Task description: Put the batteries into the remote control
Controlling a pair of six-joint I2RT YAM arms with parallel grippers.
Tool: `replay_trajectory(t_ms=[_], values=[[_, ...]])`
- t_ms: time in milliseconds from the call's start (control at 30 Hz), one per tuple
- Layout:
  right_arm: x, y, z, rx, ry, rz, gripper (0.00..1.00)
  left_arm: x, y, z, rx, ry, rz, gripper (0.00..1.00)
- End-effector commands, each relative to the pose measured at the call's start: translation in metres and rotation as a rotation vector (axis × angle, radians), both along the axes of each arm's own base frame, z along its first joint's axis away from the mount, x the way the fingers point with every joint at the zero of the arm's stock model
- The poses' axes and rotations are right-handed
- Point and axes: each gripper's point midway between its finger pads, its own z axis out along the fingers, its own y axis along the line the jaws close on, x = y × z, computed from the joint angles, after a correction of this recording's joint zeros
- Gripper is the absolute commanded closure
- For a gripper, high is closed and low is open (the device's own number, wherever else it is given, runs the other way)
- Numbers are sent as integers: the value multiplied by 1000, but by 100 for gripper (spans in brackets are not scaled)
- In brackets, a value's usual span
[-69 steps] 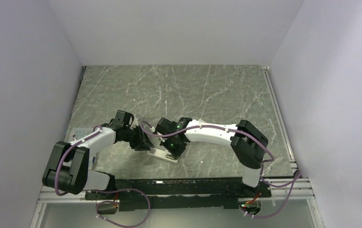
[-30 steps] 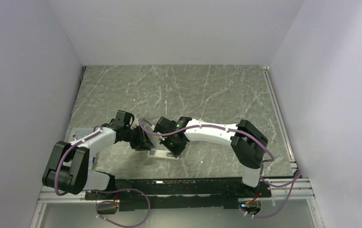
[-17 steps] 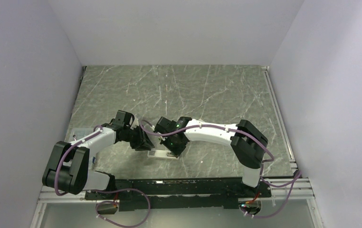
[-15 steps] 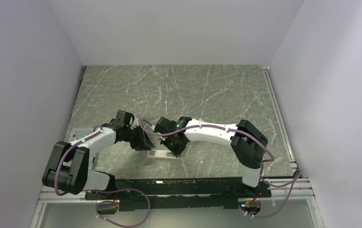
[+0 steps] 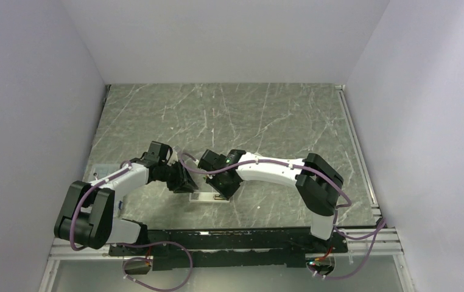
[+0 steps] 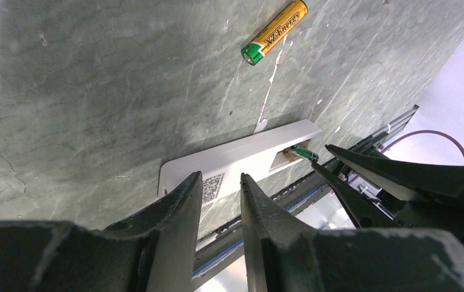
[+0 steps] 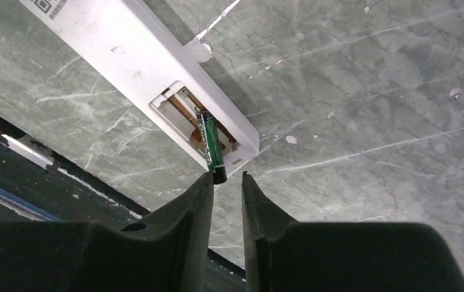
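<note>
The remote control [image 7: 114, 42] lies back-up on the marble, its battery compartment open. The greenish battery [image 7: 210, 146] sits slanted in that compartment, its outer end over the remote's end wall and against one fingertip [image 7: 208, 177] of my right gripper [image 7: 226, 176]. The right jaws stand wider than the battery and do not pinch it. My left gripper [image 6: 218, 179] has its tips over the QR-code end of the remote [image 6: 242, 155], a narrow gap between them with nothing in it. The orange-gold battery [image 6: 275, 31] lies loose on the table beyond the remote.
A black rail [image 5: 235, 234] runs along the table's near edge, close in front of the remote [image 5: 204, 196]. Both wrists crowd together over the remote. Grey walls enclose the table on three sides, and purple cables loop off both arms.
The right jaws have parted and let go of the greenish battery, which stays in the compartment. The left gripper and the remote have not moved in the last second.
</note>
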Motion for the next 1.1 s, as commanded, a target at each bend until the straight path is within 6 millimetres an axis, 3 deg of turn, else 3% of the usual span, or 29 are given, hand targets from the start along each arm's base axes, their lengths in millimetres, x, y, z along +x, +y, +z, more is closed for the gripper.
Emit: replay_trajectory(t_ms=[0, 500, 1067], values=[[10, 8, 16, 32, -54, -8, 73, -1, -3, 0, -12, -4, -5, 65], [-14, 9, 19, 114, 39, -4, 71, -7, 2, 5, 16, 2, -6, 60], [-14, 2, 19, 115, 25, -56, 70, -17, 9, 8, 53, 34, 11, 51]])
